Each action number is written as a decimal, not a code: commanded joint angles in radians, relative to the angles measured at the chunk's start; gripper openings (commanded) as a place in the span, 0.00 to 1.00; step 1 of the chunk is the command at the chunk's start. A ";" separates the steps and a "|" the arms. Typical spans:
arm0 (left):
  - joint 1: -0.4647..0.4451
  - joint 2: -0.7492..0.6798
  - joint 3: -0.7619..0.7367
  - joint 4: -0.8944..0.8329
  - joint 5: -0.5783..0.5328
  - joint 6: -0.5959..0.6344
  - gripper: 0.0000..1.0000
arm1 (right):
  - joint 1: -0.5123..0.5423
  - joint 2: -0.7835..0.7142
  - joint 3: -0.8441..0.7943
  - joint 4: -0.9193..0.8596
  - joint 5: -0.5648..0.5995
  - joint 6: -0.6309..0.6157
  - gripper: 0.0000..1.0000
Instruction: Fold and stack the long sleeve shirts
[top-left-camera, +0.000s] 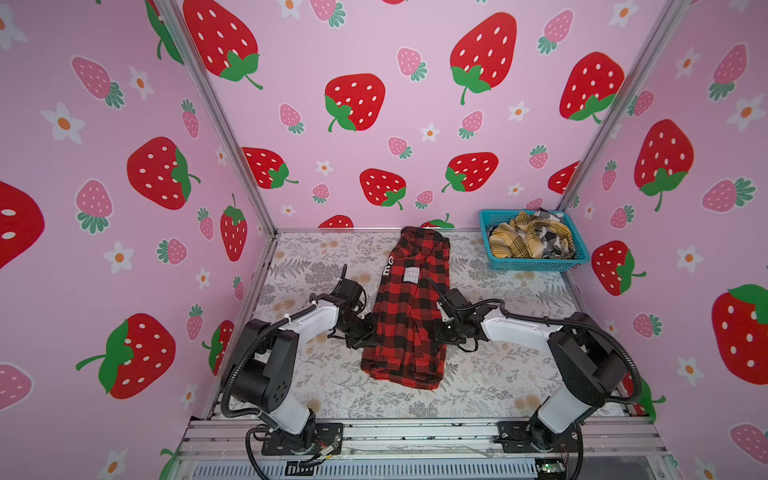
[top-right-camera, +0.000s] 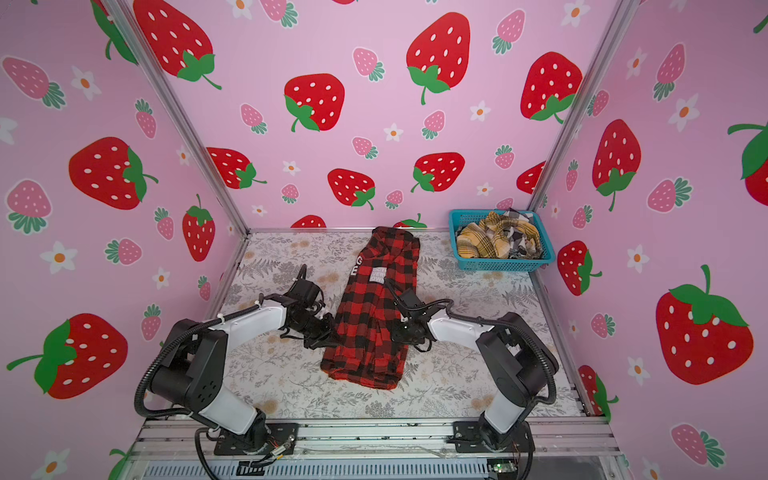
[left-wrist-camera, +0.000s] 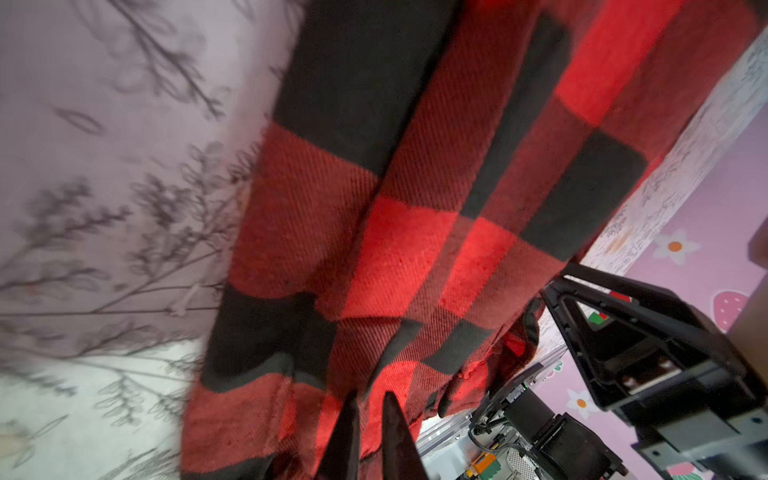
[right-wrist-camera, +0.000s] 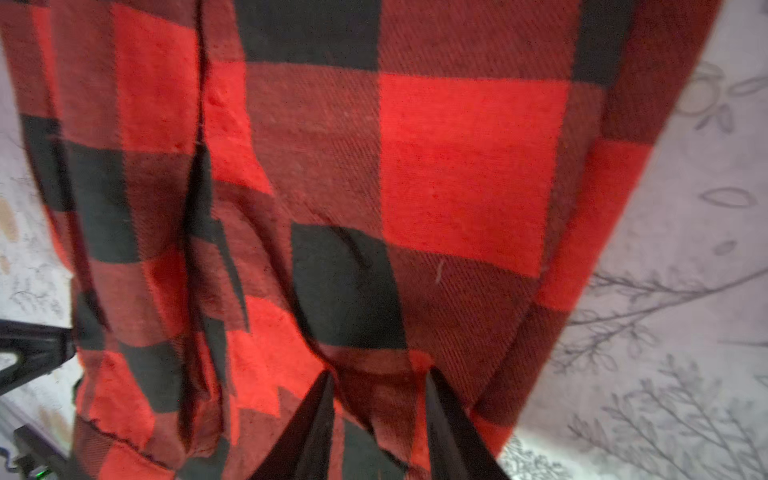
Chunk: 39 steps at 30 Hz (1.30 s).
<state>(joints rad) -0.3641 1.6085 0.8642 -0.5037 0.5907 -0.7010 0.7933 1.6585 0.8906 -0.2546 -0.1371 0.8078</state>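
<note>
A red-and-black check shirt (top-left-camera: 409, 316) (top-right-camera: 374, 316) with white lettering lies lengthwise mid-table, its sides folded into a narrow strip. My left gripper (top-left-camera: 370, 332) (left-wrist-camera: 371, 415) is at its left edge, fingers nearly together with a thin layer of cloth (left-wrist-camera: 374, 208) pinched between them. At the right edge, about level with it, my right gripper (top-left-camera: 441, 332) (right-wrist-camera: 380, 395) is part open on the same shirt (right-wrist-camera: 415, 166), its fingers apart. A mustard-yellow plaid shirt (top-left-camera: 515, 243) and a black-and-white plaid shirt (top-left-camera: 548, 235) lie crumpled in the basket.
The turquoise mesh basket (top-left-camera: 536, 264) stands at the back right corner of the floral-covered table (top-left-camera: 498, 374). Strawberry-print walls close in the left, right and back sides. An aluminium rail (top-left-camera: 415, 432) with both arm bases runs along the front.
</note>
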 joint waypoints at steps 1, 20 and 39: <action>-0.038 0.006 -0.051 0.048 0.047 -0.031 0.12 | 0.026 -0.074 0.012 -0.071 0.091 0.040 0.46; -0.161 -0.179 -0.105 0.074 -0.031 -0.173 0.21 | 0.180 -0.190 -0.153 -0.006 0.019 0.207 0.29; 0.067 -0.310 -0.211 -0.102 0.020 -0.014 0.63 | 0.100 -0.576 -0.351 -0.099 0.019 0.284 0.71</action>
<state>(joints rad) -0.3008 1.2808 0.6609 -0.6262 0.5514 -0.7303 0.8925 1.1225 0.6048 -0.4061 -0.0570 1.0031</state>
